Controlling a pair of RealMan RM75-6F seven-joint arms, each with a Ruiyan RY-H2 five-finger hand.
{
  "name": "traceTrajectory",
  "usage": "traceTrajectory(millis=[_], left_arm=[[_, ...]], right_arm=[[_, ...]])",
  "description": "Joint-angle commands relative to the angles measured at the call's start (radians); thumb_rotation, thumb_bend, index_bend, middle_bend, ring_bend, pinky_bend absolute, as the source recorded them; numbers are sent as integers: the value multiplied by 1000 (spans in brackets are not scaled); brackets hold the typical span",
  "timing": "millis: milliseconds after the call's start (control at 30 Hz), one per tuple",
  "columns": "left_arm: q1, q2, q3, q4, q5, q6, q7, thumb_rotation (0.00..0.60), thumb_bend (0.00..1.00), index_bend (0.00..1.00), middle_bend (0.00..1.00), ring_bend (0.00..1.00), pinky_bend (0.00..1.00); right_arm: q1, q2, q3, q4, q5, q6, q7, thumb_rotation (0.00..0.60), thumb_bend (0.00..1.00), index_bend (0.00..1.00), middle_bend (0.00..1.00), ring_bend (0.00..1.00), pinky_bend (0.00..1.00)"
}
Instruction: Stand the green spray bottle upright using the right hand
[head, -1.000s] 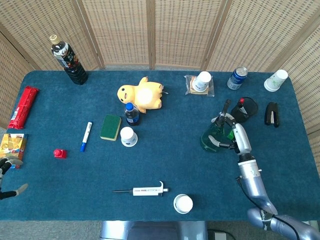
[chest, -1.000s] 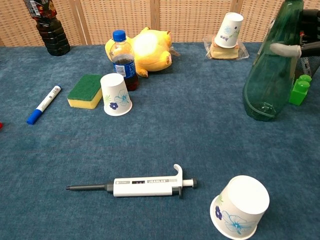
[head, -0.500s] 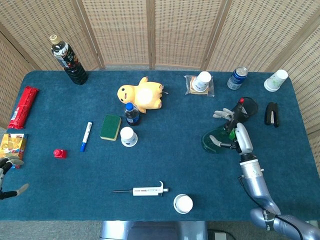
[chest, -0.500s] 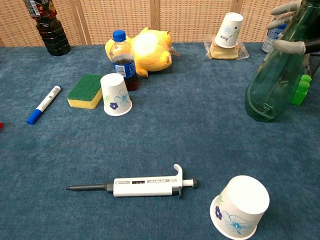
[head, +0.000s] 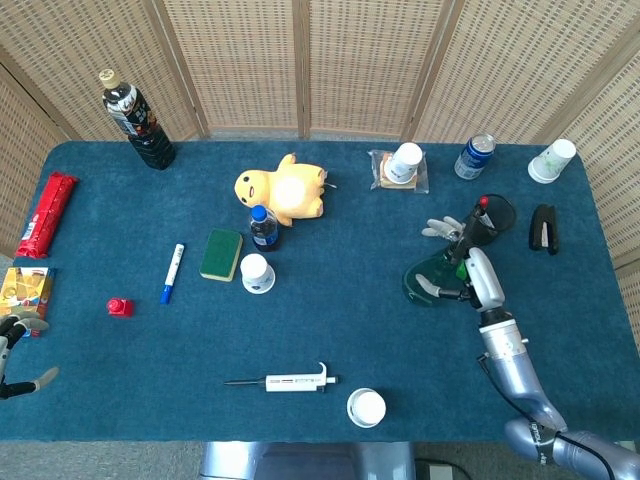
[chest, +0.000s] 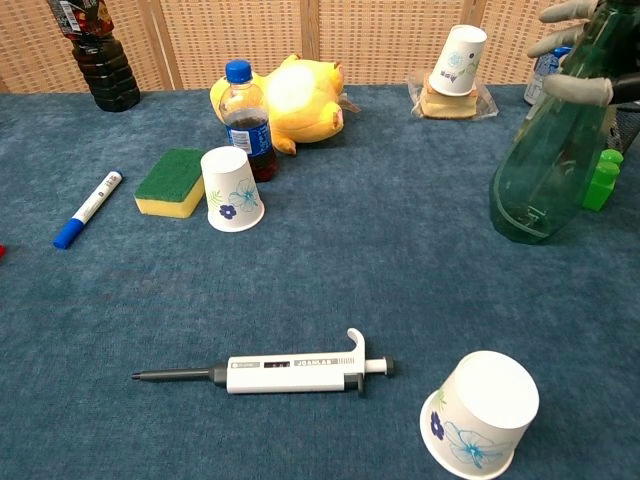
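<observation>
The green spray bottle (chest: 545, 165) stands on its base on the blue table (head: 330, 330), leaning somewhat toward the right hand (head: 468, 272) that attends it. We find the right hand's fingers (chest: 575, 90) spread around the upper body and neck; some touch the plastic, but we cannot tell whether any firm grip remains. The left hand (head: 15, 350) hangs above the left edge, well apart from the work, fingers apart and holding nothing.

We judge the bottle light (it looks nearly empty, the translucent wall showing little or no liquid), rigid enough to bear a squeeze, yet smooth and likely slippery. Its broad rounded base favours stability once it sits flat; the tall tapering body and trigger head raise the risk of toppling while tilted. The best hold, in our view, is the narrow neck just below the sprayer, where the fingers can wrap fully. A small green block (chest: 600, 180) sits just beyond the base, on the hand's side.
</observation>
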Motion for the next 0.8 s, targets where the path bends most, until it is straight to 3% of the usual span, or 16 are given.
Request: traceTrajectory(millis=[33,333,800], left_arm=[[0,0,0,0,1,0,0,523,241,314,262,213,338],[1,0,0,1,5,4,-4,522,240,314,262,213,340],[-7,-7,-1,3,12,-4,-6,525,242,314,262,213,340]], right_arm=[[1,4,-2,-3,-2,-1,-3,485,289,128,262,38,90],[0,22,-6,-25,2,-4,-20,366,305,93,241,10,42],[-27,56,-21,-39,10,5,-19,353,307,77,240,3,21]])
